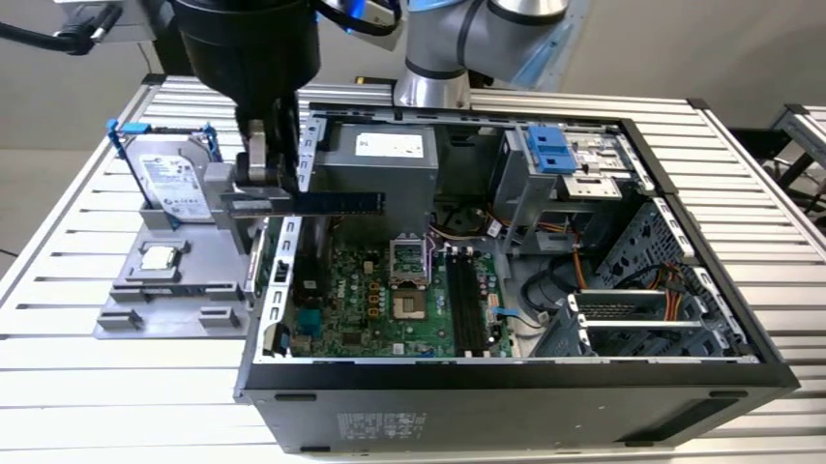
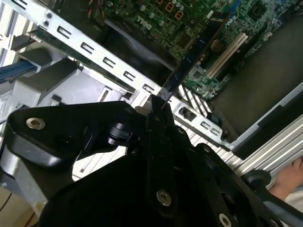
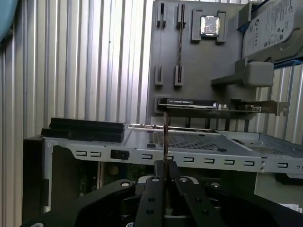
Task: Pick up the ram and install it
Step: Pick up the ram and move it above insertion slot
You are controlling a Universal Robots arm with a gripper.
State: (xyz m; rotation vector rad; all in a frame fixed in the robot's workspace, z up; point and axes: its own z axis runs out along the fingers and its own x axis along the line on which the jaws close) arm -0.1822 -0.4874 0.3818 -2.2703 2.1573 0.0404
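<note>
In the exterior view, the gripper hangs over the left wall of the open computer case, between the grey parts holder and the motherboard. Its fingers are pressed onto the two flat faces of the ram, pinching it at one end. The rest of the stick juts out level toward the exterior view's right. It is in the air, touching nothing else, well above the long memory slots on the board.

In the first wrist view the ram shows edge-on as a thin line rising out of the pinch. In the second wrist view the ram reaches out over the board below.

I'd judge it light and stiff but delicate — a thin board with raised chips and a bare contact edge. A hold on the flat faces suits it, with the contact edge kept free. Held at one end like this, most of its length hangs unsupported, so it could swivel in the pinch if the free end met anything.

The hard drive and the processor chip sit on the holder on the slatted bench, apart from all this.
</note>
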